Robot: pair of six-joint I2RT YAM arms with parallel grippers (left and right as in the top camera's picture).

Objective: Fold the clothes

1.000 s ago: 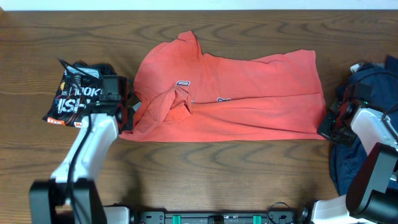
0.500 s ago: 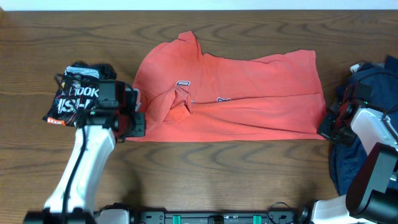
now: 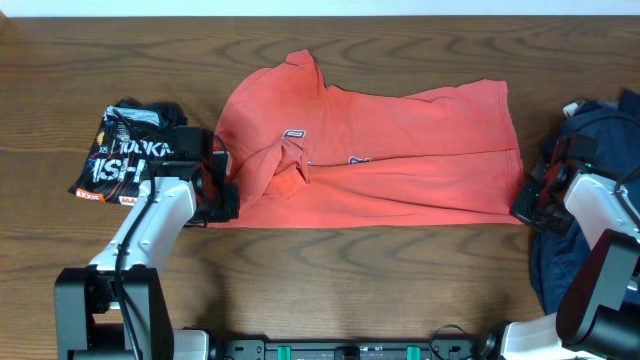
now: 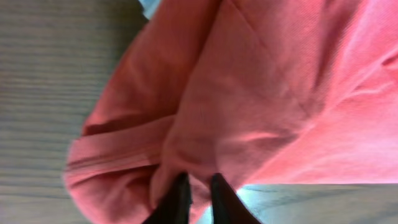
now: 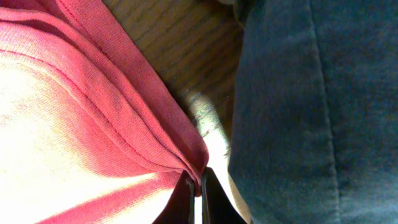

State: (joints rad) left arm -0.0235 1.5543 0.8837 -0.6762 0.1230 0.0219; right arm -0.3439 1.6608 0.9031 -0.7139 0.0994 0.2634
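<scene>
The coral-red T-shirt (image 3: 390, 160) lies partly folded across the middle of the table. My left gripper (image 3: 224, 196) is at its lower left corner. In the left wrist view the fingers (image 4: 198, 186) are closing on a fold of the coral cloth (image 4: 249, 93). My right gripper (image 3: 523, 205) is at the shirt's lower right corner. In the right wrist view its fingers (image 5: 198, 186) are shut on the coral hem (image 5: 124, 112). A black T-shirt with white lettering (image 3: 122, 158) lies at the left. A navy denim garment (image 3: 600, 140) lies at the right and also shows in the right wrist view (image 5: 311, 93).
The wooden table (image 3: 360, 280) shows bare along the front and in a strip at the back. The navy denim garment lies right beside my right gripper. The black T-shirt lies just left of my left arm.
My left gripper has moved a little right and toward me onto the shirt's lower left corner. The right arm and the shirt's body have not moved.
</scene>
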